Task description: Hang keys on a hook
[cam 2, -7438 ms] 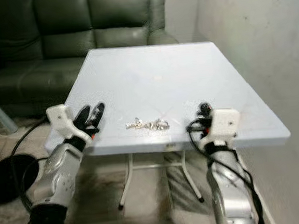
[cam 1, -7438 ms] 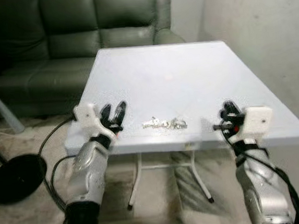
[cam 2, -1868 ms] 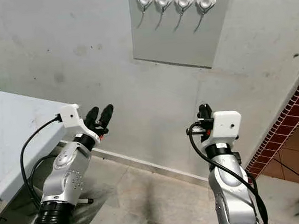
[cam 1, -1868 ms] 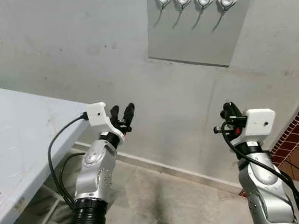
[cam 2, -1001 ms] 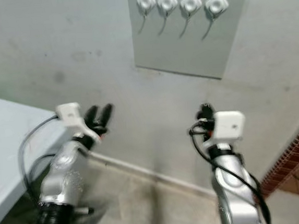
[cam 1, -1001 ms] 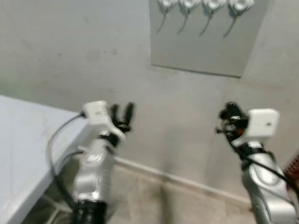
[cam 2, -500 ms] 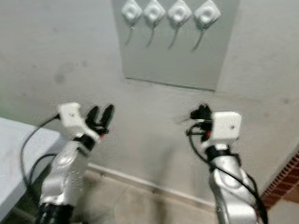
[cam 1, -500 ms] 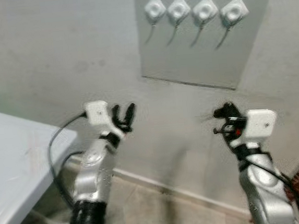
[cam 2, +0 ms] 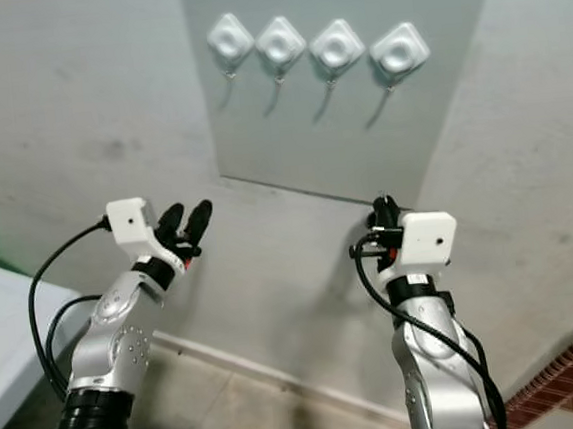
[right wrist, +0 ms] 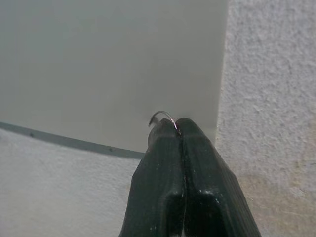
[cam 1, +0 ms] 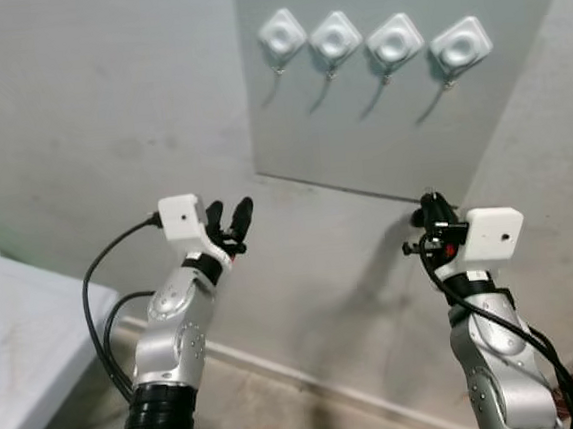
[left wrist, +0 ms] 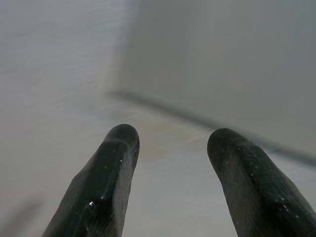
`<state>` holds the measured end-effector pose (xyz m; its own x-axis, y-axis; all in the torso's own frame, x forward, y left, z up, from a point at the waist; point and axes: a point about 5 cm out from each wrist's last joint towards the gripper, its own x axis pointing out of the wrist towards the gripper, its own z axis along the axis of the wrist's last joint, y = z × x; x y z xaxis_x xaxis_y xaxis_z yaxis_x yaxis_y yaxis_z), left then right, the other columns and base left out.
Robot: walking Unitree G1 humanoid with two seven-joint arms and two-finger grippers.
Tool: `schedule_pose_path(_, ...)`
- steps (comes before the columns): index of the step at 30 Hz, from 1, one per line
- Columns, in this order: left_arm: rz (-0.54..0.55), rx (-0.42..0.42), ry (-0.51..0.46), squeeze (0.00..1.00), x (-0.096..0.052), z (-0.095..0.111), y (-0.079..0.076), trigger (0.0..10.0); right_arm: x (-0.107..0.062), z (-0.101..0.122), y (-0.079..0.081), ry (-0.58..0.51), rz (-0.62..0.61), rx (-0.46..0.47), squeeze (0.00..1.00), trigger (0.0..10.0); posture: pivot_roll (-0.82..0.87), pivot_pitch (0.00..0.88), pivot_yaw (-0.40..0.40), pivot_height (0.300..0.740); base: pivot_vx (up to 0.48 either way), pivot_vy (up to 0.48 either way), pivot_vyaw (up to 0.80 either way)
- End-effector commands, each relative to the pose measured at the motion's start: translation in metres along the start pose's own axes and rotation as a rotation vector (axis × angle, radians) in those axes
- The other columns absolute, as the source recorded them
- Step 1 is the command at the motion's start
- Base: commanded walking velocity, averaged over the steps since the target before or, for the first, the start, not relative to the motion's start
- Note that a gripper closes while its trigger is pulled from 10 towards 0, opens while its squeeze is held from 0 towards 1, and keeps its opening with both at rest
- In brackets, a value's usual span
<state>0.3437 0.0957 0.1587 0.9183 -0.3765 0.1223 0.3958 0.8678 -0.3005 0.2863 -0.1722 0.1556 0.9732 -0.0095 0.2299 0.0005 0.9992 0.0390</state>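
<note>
A rough grey wall fills the frame, with a smooth grey panel [cam 1: 396, 94] at upper centre carrying a row of four white hooks [cam 1: 372, 46], and a corner of the white desk [cam 1: 16, 338] at lower left. Both arms are raised toward the wall: the left gripper [cam 1: 229, 218] at centre left has its jaws spread and empty. The right gripper [right wrist: 178, 129] at lower right, just below the panel's lower edge, has its jaws pressed together on the keys' ring [right wrist: 163, 117], whose thin wire arc pokes from the tips toward the panel.

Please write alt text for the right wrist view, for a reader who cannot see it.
The right gripper has its two black fingers pressed shut, with a thin curved metal ring poking out at their tips. Beyond them is a smooth grey wall panel, with rough plaster wall beside it.
</note>
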Motion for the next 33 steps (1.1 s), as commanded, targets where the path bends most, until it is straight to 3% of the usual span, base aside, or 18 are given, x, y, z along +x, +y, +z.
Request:
schedule_pose_path(1,-0.035,0.045,-0.030,0.00,0.000,0.012,-0.001,10.0,0.005,0.009,0.003,-0.036,0.000,0.010,0.00,10.0,-0.01,0.067,0.021,0.740,0.000,0.000,0.00)
schedule_pose_path(2,-0.098,0.053,-0.034,0.00,0.001,0.014,-0.011,10.0,0.006,0.009,0.005,-0.036,0.016,0.011,0.00,10.0,-0.01,0.064,0.017,0.740,0.000,0.000,0.00)
schedule_pose_path(15,-0.347,0.107,-0.050,0.00,0.010,0.029,-0.056,10.0,0.021,0.030,0.010,-0.122,0.099,0.016,0.00,10.0,-0.01,0.049,0.020,0.740,0.000,0.000,0.00)
schedule_pose_path(33,-0.430,0.126,-0.078,0.00,0.012,0.042,-0.074,10.0,0.042,0.066,0.013,-0.283,0.170,0.068,0.00,10.0,-0.01,0.052,0.012,0.740,0.000,0.000,0.00)
